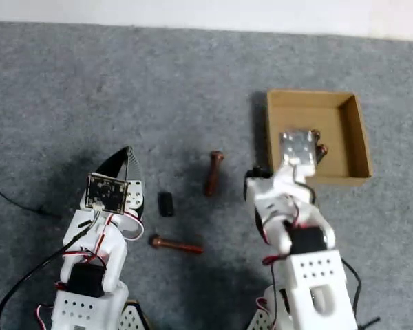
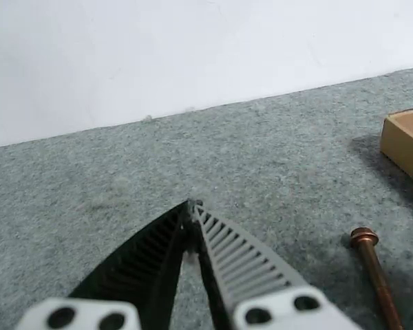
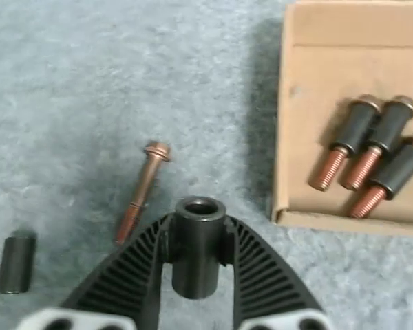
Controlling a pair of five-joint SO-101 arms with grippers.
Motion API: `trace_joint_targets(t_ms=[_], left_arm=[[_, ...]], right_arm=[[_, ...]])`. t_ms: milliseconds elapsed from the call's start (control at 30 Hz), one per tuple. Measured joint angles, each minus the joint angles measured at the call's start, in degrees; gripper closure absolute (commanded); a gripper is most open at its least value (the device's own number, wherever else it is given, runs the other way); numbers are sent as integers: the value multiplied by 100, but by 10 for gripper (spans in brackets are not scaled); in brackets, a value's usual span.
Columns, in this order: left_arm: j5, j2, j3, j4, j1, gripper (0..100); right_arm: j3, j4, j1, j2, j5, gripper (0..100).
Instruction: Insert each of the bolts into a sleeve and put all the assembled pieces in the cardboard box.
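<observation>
While the right tool (image 3: 196, 230) clamps a sleeve (image 3: 196, 258) upright, bore open, by the box (image 3: 316, 75), the left tool (image 2: 191, 212) hangs pinched together, empty. Best it takes the near bolt (image 1: 175, 245) close to its head, then lines shank with bore before pushing. A far bolt (image 1: 213, 172) and spare sleeve (image 1: 166, 203) lie on the surface (image 1: 69, 103) between the arms.

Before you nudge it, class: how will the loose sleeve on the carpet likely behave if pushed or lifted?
The sleeve is a short cylinder on its side, so it would probably roll if pushed sideways, though the fuzzy carpet should slow it. It looks rigid and small, so likely light and unlikely to bend.
</observation>
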Motion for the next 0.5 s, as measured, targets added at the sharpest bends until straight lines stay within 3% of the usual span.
trace_joint_targets(t_ms=[500], left_arm=[[0, 0, 0, 0, 0, 990]], right_arm=[[1626, 0, 404, -2884, 0, 994]])
